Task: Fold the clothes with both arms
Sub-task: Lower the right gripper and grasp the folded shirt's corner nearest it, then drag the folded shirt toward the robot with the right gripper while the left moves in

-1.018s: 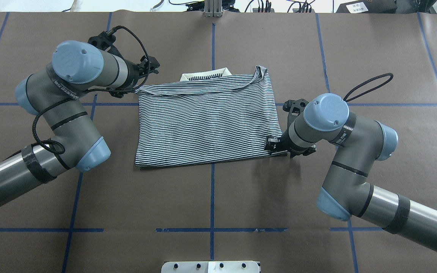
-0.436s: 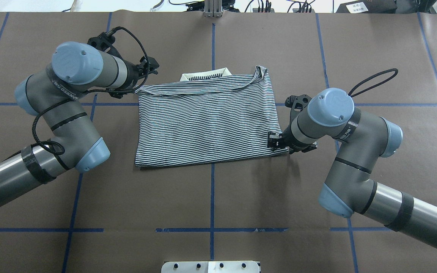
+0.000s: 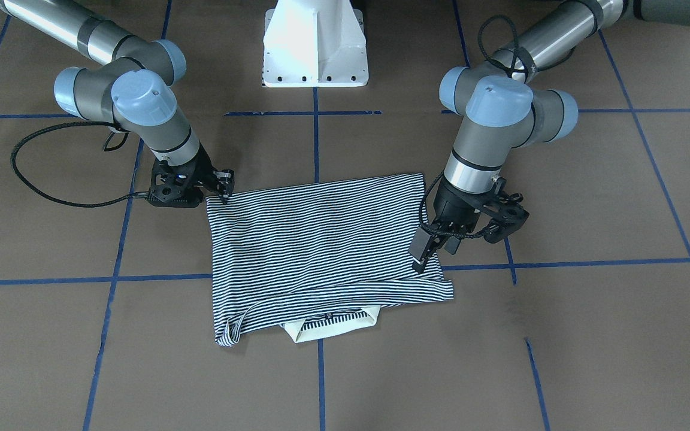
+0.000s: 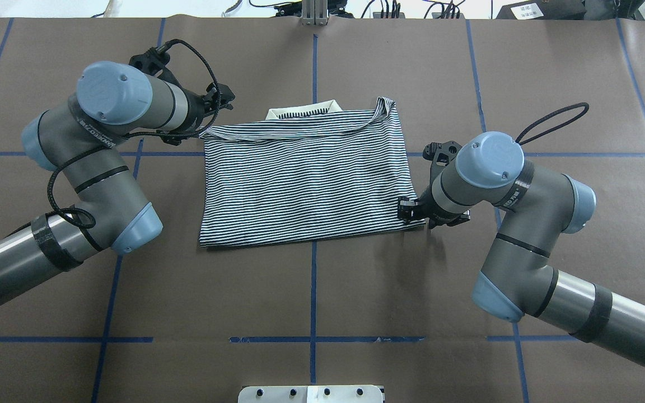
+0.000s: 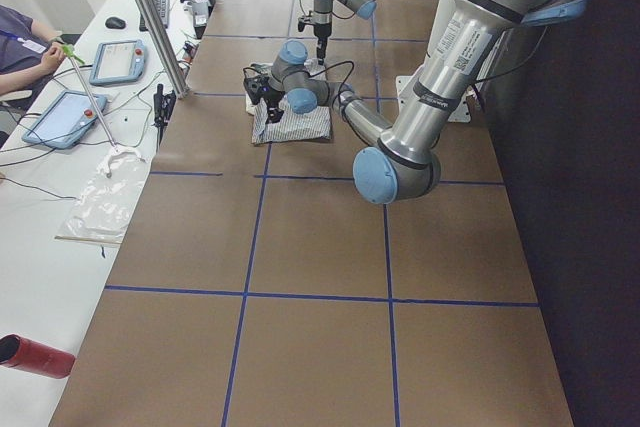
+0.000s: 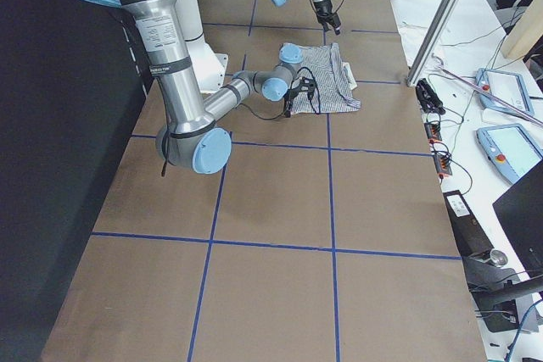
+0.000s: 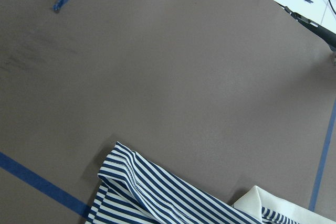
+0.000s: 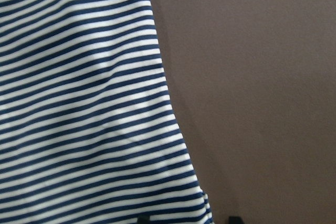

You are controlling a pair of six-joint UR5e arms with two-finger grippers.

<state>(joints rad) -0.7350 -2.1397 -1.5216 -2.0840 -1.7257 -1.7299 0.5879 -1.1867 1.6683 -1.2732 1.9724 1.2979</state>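
The striped polo shirt [image 4: 305,179] lies folded into a flat rectangle mid-table, its cream collar [image 4: 305,109] peeking out at the far edge. My left gripper [image 3: 426,254] hangs a little above the shirt's far-left corner [image 7: 136,187]; it looks open and holds nothing. My right gripper [image 4: 408,210] sits at the near-right corner. In the right wrist view its fingertips [image 8: 143,220] stand apart, with the shirt's edge [image 8: 173,129] lying loose between them. Seen from the front, the shirt [image 3: 321,245] rests flat with no corner lifted.
The brown table cover carries a grid of blue tape lines [image 4: 313,280]. The white pedestal base [image 3: 315,48] stands at the robot's edge. Beyond the far edge are a metal post [image 4: 314,11] and cables. A person [image 5: 20,42] sits at a side desk with tablets.
My right arm has barely moved, its gripper closing on the shirt's near-right corner. The left arm and the shirt have not moved.
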